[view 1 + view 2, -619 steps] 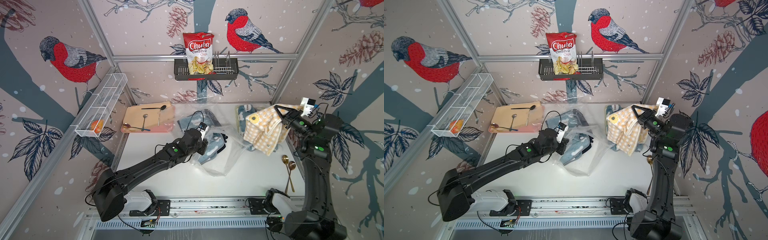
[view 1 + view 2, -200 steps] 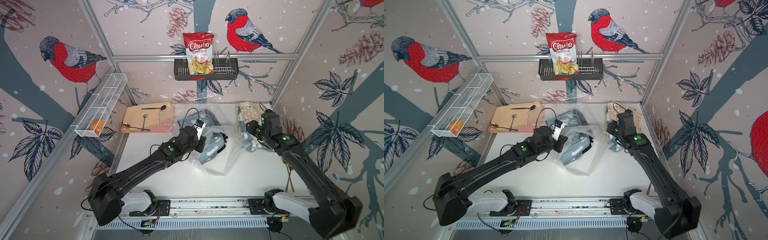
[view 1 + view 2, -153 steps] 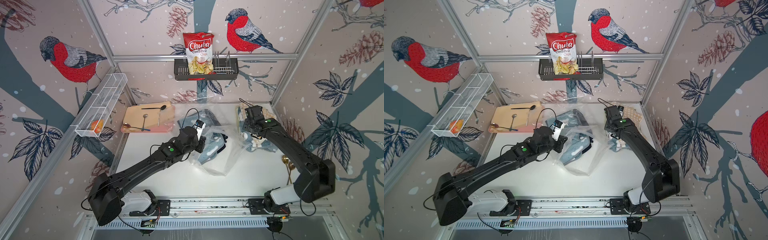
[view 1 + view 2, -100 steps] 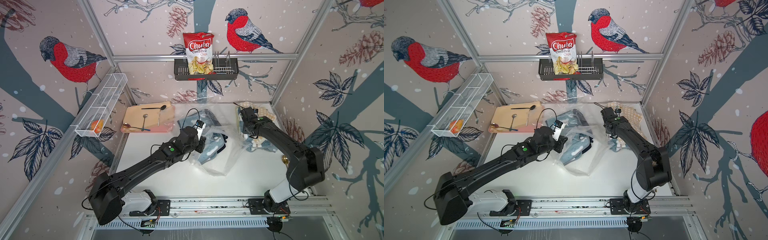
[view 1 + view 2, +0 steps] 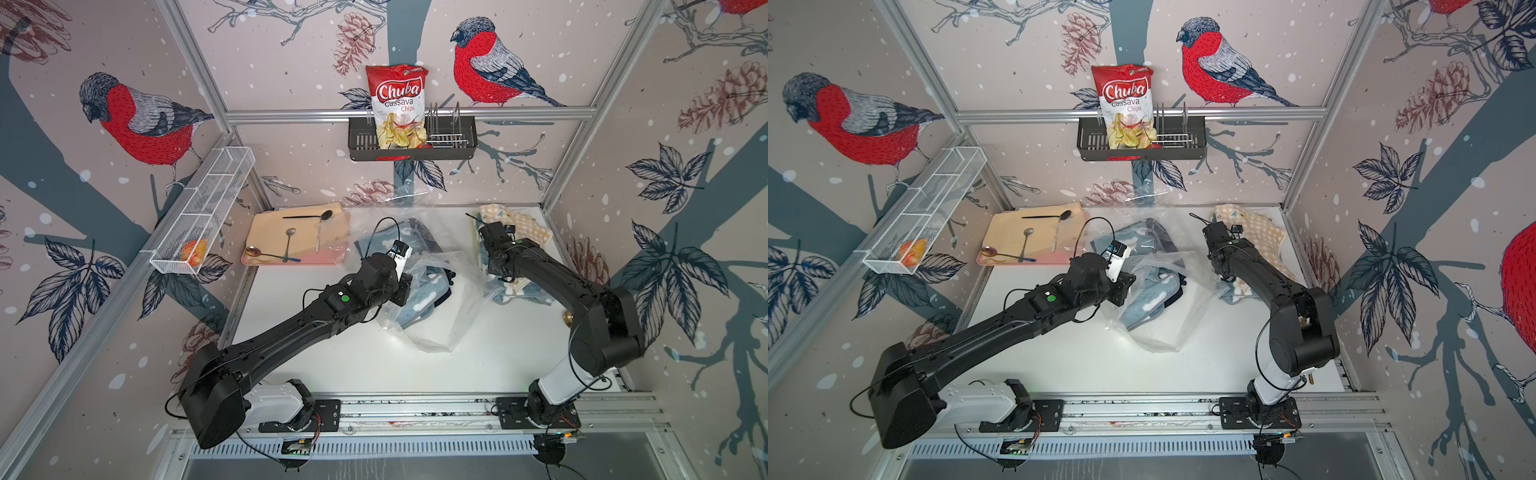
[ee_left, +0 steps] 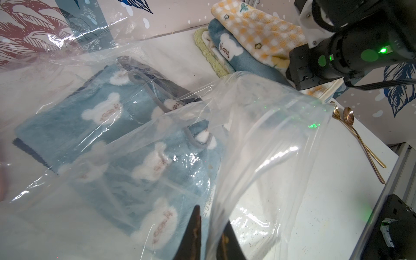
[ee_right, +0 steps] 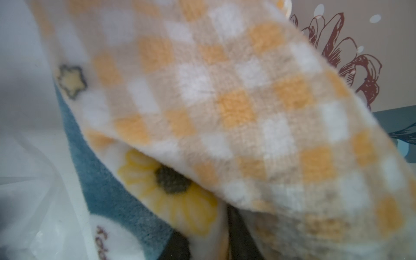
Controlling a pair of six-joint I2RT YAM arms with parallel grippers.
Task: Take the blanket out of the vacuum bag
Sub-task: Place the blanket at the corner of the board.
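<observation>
The blue bear-print blanket (image 6: 144, 162) lies folded inside the vacuum bag (image 6: 270, 139), which sprawls crinkled at the middle of the white table (image 5: 353, 353). None of the blanket is out of the plastic, so the pull is not yet begun. The bag's mouth, edged by its zip strip (image 6: 292, 102), arches open toward the right arm.

To do this step well, I judge, the bag needs anchoring at one end. The blanket should be pinched deep on a fold edge and drawn straight through the mouth, low along the table, so the slippery film does not ride along.

The left gripper (image 6: 210, 227) is clenched on a sheet of the bag's film, jaws nearly together with the plastic between them. The right gripper (image 5: 500, 270) is down at the stack of folded blankets beside the bag, against the yellow checked blanket (image 5: 528, 228). Whether it grips cloth or is closed empty I cannot tell.
</observation>
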